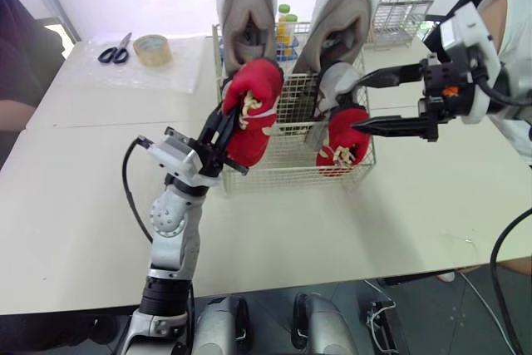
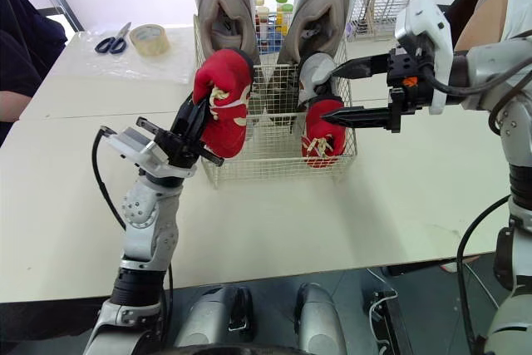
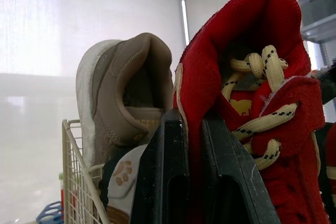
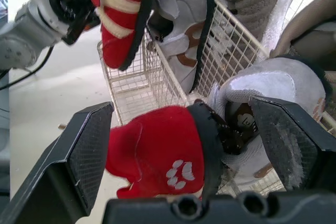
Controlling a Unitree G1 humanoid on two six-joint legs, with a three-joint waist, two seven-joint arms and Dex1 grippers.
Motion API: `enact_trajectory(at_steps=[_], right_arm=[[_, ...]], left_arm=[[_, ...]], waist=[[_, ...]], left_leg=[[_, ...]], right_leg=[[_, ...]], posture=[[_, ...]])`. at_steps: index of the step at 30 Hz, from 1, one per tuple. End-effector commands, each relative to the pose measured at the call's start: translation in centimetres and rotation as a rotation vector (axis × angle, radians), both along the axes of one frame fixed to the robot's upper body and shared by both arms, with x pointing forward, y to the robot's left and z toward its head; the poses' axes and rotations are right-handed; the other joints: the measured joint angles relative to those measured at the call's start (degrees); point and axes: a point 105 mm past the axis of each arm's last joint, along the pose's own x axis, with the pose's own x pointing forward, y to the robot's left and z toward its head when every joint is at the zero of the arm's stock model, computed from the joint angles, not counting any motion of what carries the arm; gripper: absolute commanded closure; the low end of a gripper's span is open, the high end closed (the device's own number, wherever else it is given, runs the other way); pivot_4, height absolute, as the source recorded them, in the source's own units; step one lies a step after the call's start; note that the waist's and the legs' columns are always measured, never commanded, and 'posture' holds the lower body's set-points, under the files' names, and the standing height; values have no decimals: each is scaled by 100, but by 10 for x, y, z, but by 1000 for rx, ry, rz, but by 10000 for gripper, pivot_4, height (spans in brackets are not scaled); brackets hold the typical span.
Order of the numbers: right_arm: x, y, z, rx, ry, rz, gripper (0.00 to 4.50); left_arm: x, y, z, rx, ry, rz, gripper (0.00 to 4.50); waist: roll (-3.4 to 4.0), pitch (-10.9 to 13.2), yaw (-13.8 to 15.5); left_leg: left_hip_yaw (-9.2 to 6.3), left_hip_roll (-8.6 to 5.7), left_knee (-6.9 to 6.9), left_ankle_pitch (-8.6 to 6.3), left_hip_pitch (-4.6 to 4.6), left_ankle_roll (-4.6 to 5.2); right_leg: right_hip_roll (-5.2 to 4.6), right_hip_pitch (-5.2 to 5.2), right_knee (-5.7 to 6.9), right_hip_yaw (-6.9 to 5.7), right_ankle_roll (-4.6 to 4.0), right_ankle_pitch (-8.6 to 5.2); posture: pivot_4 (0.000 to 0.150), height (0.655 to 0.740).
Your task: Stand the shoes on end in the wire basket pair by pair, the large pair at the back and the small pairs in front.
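Two large beige shoes (image 1: 247, 6) (image 1: 341, 14) stand on end at the back of the wire basket (image 1: 291, 168). My left gripper (image 1: 226, 132) is shut on a small red shoe (image 1: 253, 110) and holds it toe-down over the basket's front left. A matching red shoe (image 1: 342, 143) stands in the front right corner, with a small grey shoe (image 1: 337, 85) just behind it. My right gripper (image 1: 362, 104) is open, one finger on each side of those two shoes. In the right wrist view, another small grey shoe (image 4: 178, 19) stands deeper in the basket.
Scissors (image 1: 115, 51) and a tape roll (image 1: 153, 49) lie at the table's far left. Bottles (image 1: 287, 27) and a second wire rack (image 1: 399, 14) stand behind the basket. A person sits at the left edge (image 1: 17, 64) and another at the far right (image 1: 511, 14).
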Motion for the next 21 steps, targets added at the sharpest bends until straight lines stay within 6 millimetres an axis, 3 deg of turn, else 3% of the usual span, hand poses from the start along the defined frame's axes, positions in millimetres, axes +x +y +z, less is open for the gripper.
enact_trajectory(at_steps=[1,7,13,21], right_arm=[[-4,3,16,2,-64,10,0],[-3,-1,15,-14,-64,-2,0],[-3,0,18,-18,-69,-8,0],[-3,-1,20,-11,-78,-19,0]], left_arm=[[5,-5,-7,-12,-7,29,44535],[11,-9,-35,-11,35,60,44535],[11,1,-70,0,125,126,44535],[12,12,-92,-8,209,166,44535]], waist=[[1,-1,16],[17,-11,11],[67,-41,9],[111,-72,21]], left_leg=[[-1,0,2,-1,0,2],[-2,0,30,-20,-2,28],[-2,1,32,-22,-2,31],[-8,0,38,-32,11,16]], right_leg=[[0,2,0,-1,-1,0],[-8,14,-1,-4,-16,-9],[-8,13,-1,-3,-17,-8],[-8,9,-7,-6,-22,-10]], posture=[[1500,7400],[1500,7400],[1500,7400],[1500,7400]])
